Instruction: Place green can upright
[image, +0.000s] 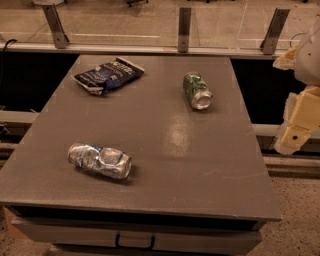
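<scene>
1. My pincer (298, 131) is off the table (165, 150), out past its right edge, hanging over the floor and holding nothing. It is set fully open.
2. The green can (197, 90) is to the left of my pincer and a bit farther back. It lies on its side on the tabletop, with its silver top turned toward the front. It is not upright.
3. The can is well apart from my pincer, with the table's right edge between us. It sits inside that edge with a bare strip of top around it.
4. There is open tabletop in front of the can, all the way to the front edge.
5. The crushed silver can (100, 160) is far left of my pincer and nearer the front, also on its side. It is well apart from the green can.
6. The dark blue snack bag (108, 75) is far left and toward the back, lying flat near the back-left corner. There is a clear gap between it and the green can.
7. The back edge of the table runs beside a rail with metal brackets (184, 25), behind the can.
8. A drawer handle (135, 241) sits under the front edge, low and left of my pincer.
</scene>
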